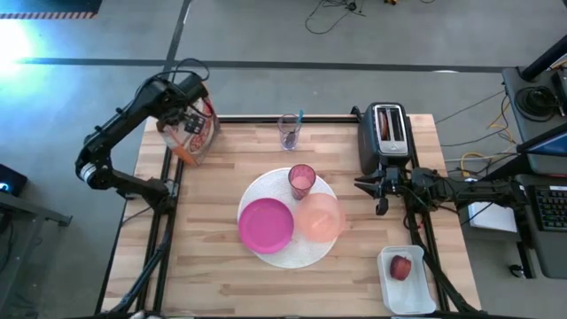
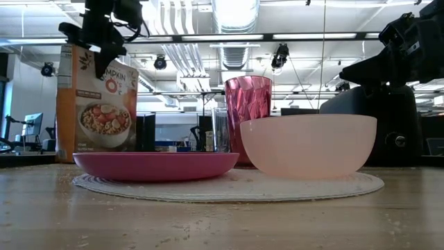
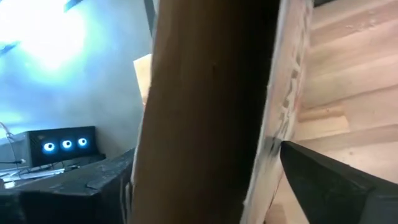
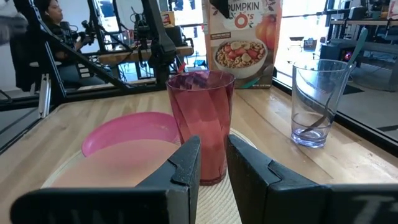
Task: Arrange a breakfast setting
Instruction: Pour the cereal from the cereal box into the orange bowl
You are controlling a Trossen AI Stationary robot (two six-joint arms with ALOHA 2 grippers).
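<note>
The left gripper point(image 1: 184, 113) is sitting at the far left corner of the table point(image 1: 221, 275), closed around the top of a cereal box point(image 1: 193, 135) that is standing upright there; in the left wrist view the open box top point(image 3: 205, 112) is filling the space between the dark fingers point(image 3: 329, 180). The low view shows the box point(image 2: 97, 104) being held from above at far left.

At the middle of the table a large round white placemat point(image 1: 288, 257) is lying flat. On its left part the smaller magenta plate point(image 1: 266, 224) is resting, and on its right part the translucent peach bowl point(image 1: 319, 217) is sitting, the two just beside each other. The pink translucent tumbler point(image 1: 302, 181) is standing upright at the far edge of the white placemat, just behind the bowl.

Farther back, near the far edge, a clear glass point(image 1: 290, 131) is standing with the teal-handled spoon point(image 1: 299, 118) leaning inside it. A black toaster point(image 1: 386, 137) is sitting at far right. At the near right corner a white tray point(image 1: 416, 297) is holding a small red fruit point(image 1: 401, 268).

The right gripper point(image 1: 379, 188) is hovering at the right edge, just near of the toaster, pointing toward the tumbler, its fingers point(image 4: 186, 165) set narrowly apart and holding nothing.
</note>
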